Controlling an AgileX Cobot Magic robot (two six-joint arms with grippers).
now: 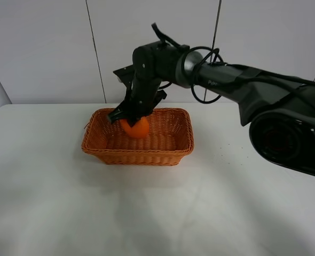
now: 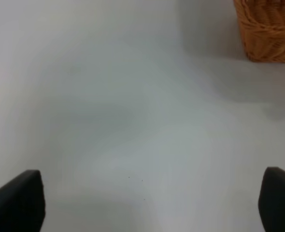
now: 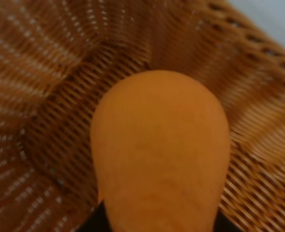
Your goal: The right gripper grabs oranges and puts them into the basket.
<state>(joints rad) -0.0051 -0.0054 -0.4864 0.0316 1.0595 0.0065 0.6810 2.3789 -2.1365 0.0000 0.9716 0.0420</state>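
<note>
My right gripper (image 1: 132,121) reaches from the right across the middle and down into the wicker basket (image 1: 139,156). It is shut on the orange (image 1: 137,128), which sits inside the basket's back-left part, at or just above the woven floor. In the right wrist view the orange (image 3: 159,154) fills the middle, with the basket weave (image 3: 46,72) all around it and only dark finger edges showing beside the fruit. My left gripper (image 2: 147,208) is open and empty over the bare white table, with a corner of the basket (image 2: 270,34) ahead of it.
The basket stands on a white table (image 1: 93,213) near its back edge, in front of a white panelled wall (image 1: 45,48). The right arm's large black base (image 1: 291,133) sits at the right. The left arm is out of the exterior view.
</note>
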